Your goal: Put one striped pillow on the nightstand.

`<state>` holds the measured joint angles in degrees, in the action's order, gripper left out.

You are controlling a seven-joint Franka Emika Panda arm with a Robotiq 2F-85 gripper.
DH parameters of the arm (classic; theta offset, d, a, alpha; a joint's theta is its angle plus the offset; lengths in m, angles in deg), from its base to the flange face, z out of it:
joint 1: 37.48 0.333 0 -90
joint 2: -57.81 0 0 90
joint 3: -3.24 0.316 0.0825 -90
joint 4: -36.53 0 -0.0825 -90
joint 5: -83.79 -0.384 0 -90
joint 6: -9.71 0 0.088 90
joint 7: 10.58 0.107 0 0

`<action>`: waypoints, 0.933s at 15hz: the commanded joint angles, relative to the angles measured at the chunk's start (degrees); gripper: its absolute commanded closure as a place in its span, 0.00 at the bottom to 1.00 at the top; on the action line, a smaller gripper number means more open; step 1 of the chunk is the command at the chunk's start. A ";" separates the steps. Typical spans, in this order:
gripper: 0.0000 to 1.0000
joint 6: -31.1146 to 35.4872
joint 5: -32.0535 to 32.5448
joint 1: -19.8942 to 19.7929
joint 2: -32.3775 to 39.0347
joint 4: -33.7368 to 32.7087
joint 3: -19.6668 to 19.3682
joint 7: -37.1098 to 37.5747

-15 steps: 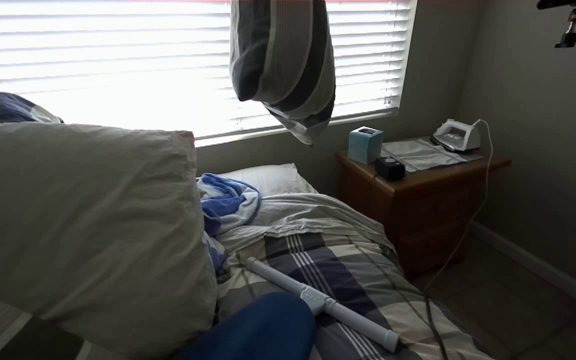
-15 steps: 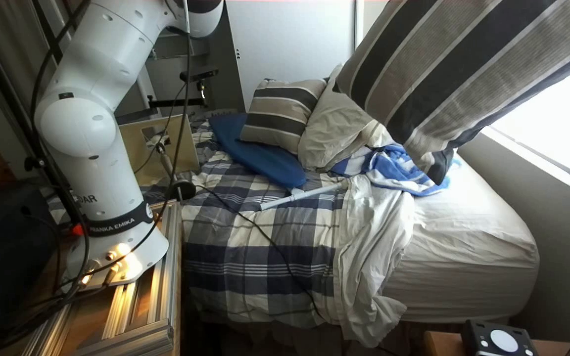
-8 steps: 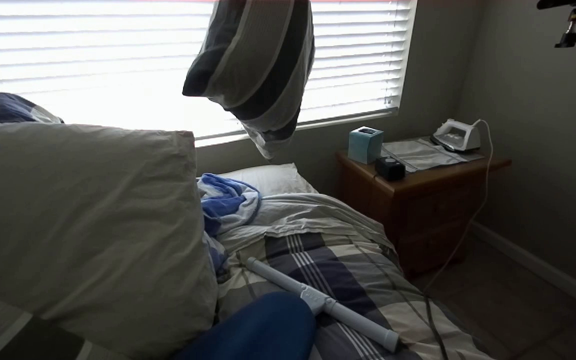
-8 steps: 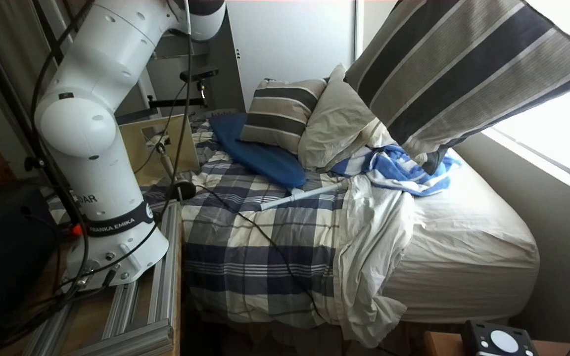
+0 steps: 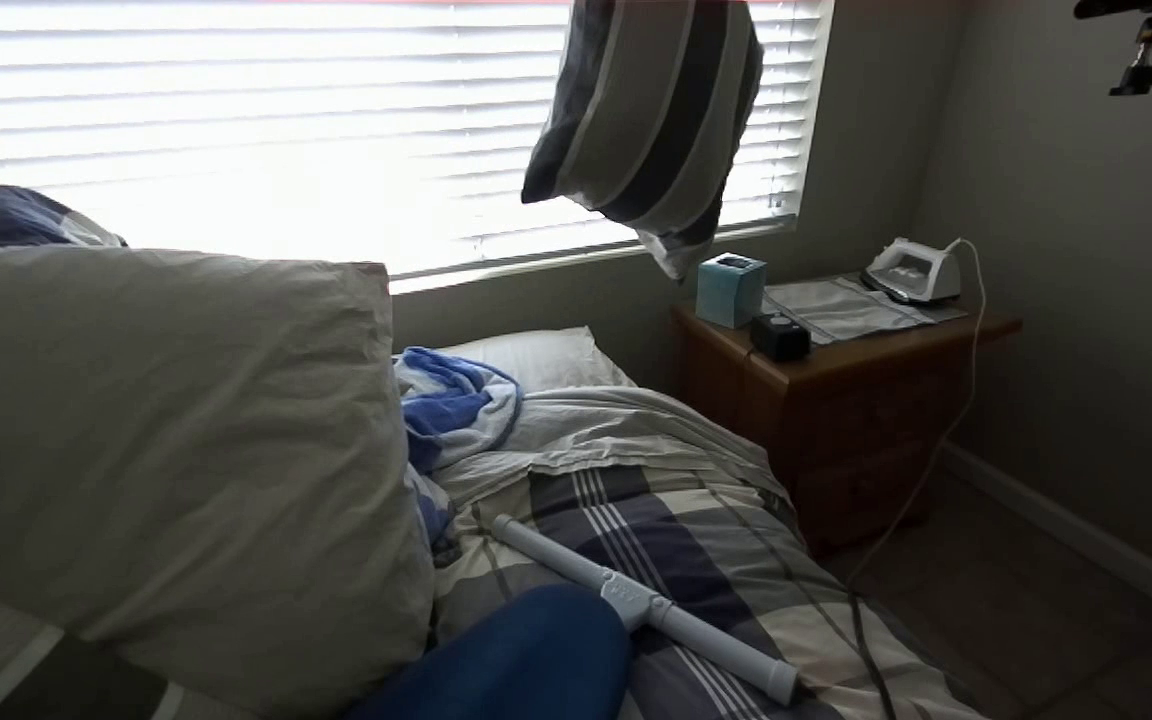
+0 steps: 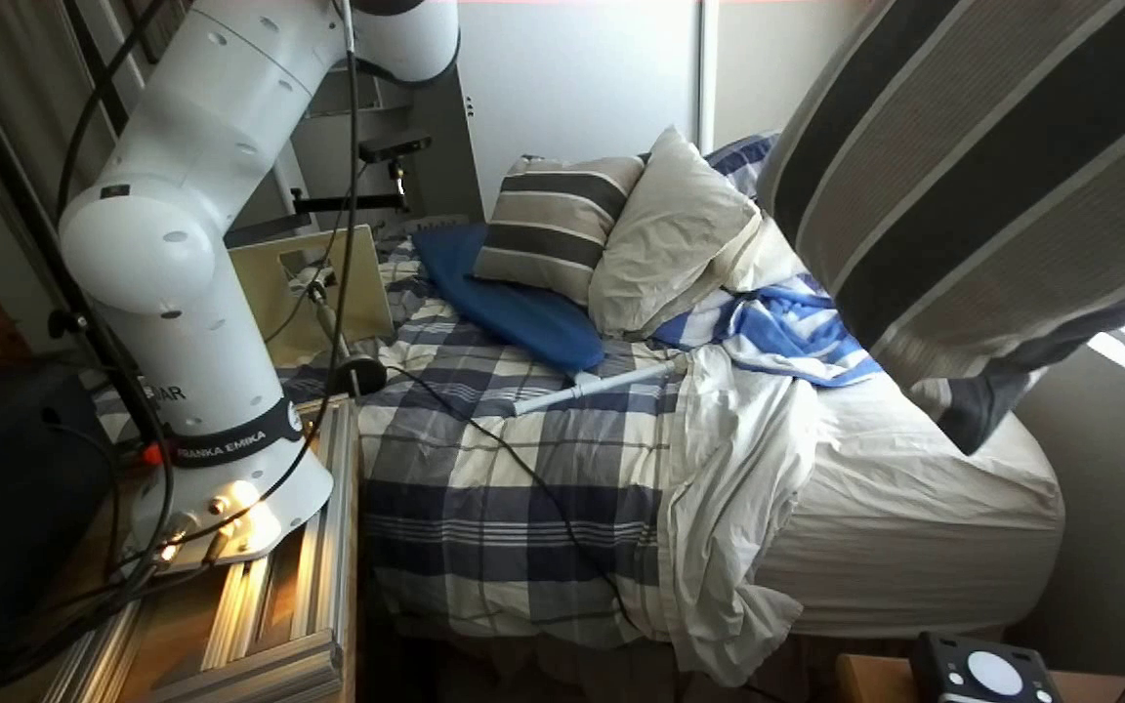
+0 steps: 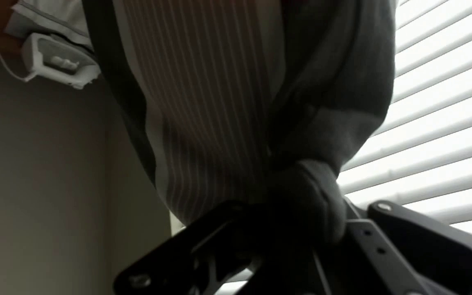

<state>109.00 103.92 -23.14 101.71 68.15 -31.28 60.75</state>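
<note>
The striped pillow hangs in mid-air before the window in an exterior view (image 5: 661,110). Its low corner appears just left of the nightstand's (image 5: 866,420) top. It fills the upper right of an exterior view (image 6: 992,176), where a strip of the nightstand (image 6: 880,679) shows at the bottom edge. In the wrist view, my gripper (image 7: 297,217) is shut on a bunched corner of the striped pillow (image 7: 207,94); dark fabric hides the fingertips. A similar striped pillow (image 6: 553,225) rests on the bed against a cream pillow (image 6: 670,234).
On the nightstand stand a teal box (image 5: 731,292), a small black device (image 5: 779,338), a grey cloth (image 5: 836,308) and a white iron (image 5: 914,272) with a trailing cord. Window blinds (image 5: 236,150) lie behind the pillow. A blue ironing board (image 6: 514,293) lies on the bed.
The held pillow swung left, then right towards the nightstand in an exterior view. It now looks larger and nearer in an exterior view. The arm has moved sideways and turned; the grip stays shut.
</note>
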 commanded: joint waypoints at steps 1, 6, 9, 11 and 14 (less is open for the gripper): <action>0.97 -1.45 3.19 -1.59 -0.40 -0.62 -4.68 4.26; 0.97 -3.27 6.13 -3.01 0.69 1.39 -10.81 7.55; 0.97 -4.81 8.40 -2.45 0.61 3.94 -14.44 9.30; 0.97 -5.72 10.26 -1.76 0.94 5.52 -16.57 10.14; 0.89 -6.32 7.65 -2.64 1.42 6.21 -15.30 9.59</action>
<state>102.65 111.65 -25.75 103.15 74.42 -46.66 70.38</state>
